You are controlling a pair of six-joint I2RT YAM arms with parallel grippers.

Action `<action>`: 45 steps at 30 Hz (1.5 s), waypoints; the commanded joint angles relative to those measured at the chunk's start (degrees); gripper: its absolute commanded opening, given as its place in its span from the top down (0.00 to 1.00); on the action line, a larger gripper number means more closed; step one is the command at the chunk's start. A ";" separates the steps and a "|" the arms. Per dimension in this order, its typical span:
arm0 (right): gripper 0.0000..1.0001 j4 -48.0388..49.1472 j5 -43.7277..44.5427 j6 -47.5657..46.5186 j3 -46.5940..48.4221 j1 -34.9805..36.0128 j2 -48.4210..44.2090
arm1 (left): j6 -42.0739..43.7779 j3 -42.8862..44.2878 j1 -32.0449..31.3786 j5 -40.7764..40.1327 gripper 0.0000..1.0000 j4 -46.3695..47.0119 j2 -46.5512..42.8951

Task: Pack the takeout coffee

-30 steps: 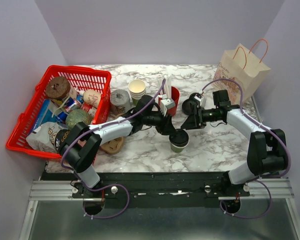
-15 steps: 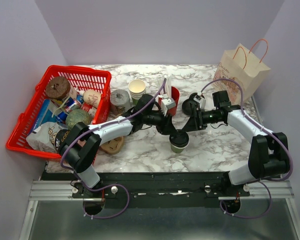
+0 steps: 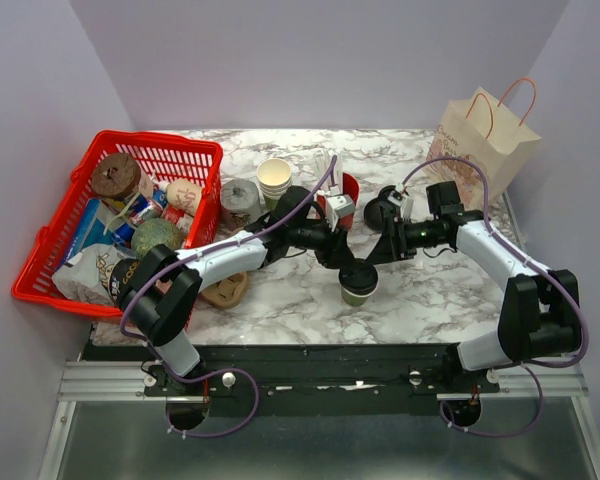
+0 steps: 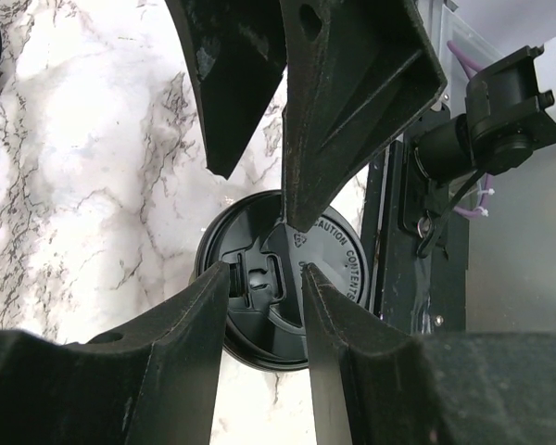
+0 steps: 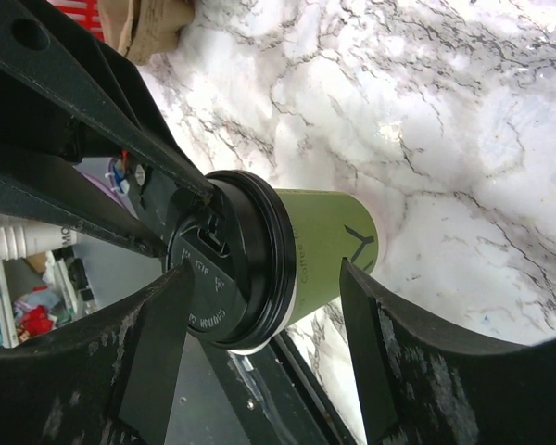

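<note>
- Takeout coffee (image 3: 358, 291) stands upright on the marble table (image 3: 280, 305), toward 6 o'clock from table centre and at 6 o'clock of the red cup of straws (image 3: 349, 188).
- Look: small olive-green paper body with a dark forked mark printed on the side. A round black plastic lid (image 4: 292, 306) is seated on top, with raised "CAUTION" lettering and a sip slot.
- Left gripper (image 4: 264, 273) hangs right over the lid. Jaws are parted to a gap narrower than the lid, with nothing pinched. In the right wrist view one of its tips sits at the lid top; I can't confirm contact.
- Right gripper (image 5: 264, 271) comes in from 2 o'clock of the cup with jaws spread wide. Its wrist view frames the cup between the two fingers, just below the lid. I can't tell whether either finger touches the cup.
- Paper bag (image 3: 485, 140) stands upright at 1 o'clock of the cup, well apart, at the far right corner.
- Red basket (image 3: 160, 140), full of groceries, is at 10 o'clock.
- Stacked paper cups (image 3: 274, 178) are at 11 o'clock, beside the straws.
</note>
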 commanded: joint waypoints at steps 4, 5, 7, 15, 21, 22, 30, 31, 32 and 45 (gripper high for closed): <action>0.28 -3.39 3.34 -3.88 -1.49 0.51 -2.53 | 3.32 3.22 0.01 -2.63 0.48 -3.12 -2.25; 0.28 -3.83 3.78 -4.58 -1.75 0.52 -2.80 | 3.32 3.22 0.18 -3.24 0.47 -3.30 -2.26; 0.28 -4.01 4.31 -5.28 -2.28 0.60 -3.50 | 3.41 3.13 0.36 -4.47 0.44 -3.65 -2.17; 0.29 -4.18 4.93 -5.99 -2.81 0.87 -5.17 | 1.83 1.73 0.36 -2.81 0.48 -2.16 -1.20; 0.29 -4.63 4.66 -6.17 -2.98 0.87 -5.70 | 3.23 0.94 -0.43 -1.40 0.48 -1.98 -1.03; 0.29 -4.63 4.75 -6.17 -2.98 0.96 -5.70 | 3.23 0.85 -0.52 -1.23 0.48 -1.98 -0.85; 0.28 -5.85 4.49 -7.04 -2.28 0.87 -5.87 | 3.50 1.64 -1.48 0.79 0.50 -2.51 -0.06; 0.28 -6.20 4.40 -7.39 -2.02 0.96 -5.88 | 3.50 1.64 -1.57 0.97 0.51 -2.60 -0.06; 0.27 -6.73 4.14 -7.66 -1.93 0.87 -5.79 | 3.50 1.73 -1.57 1.15 0.51 -2.69 0.03; 0.23 -6.73 1.50 -6.61 0.00 0.96 -3.94 | 6.75 5.76 -1.75 -5.61 0.39 -6.90 -1.47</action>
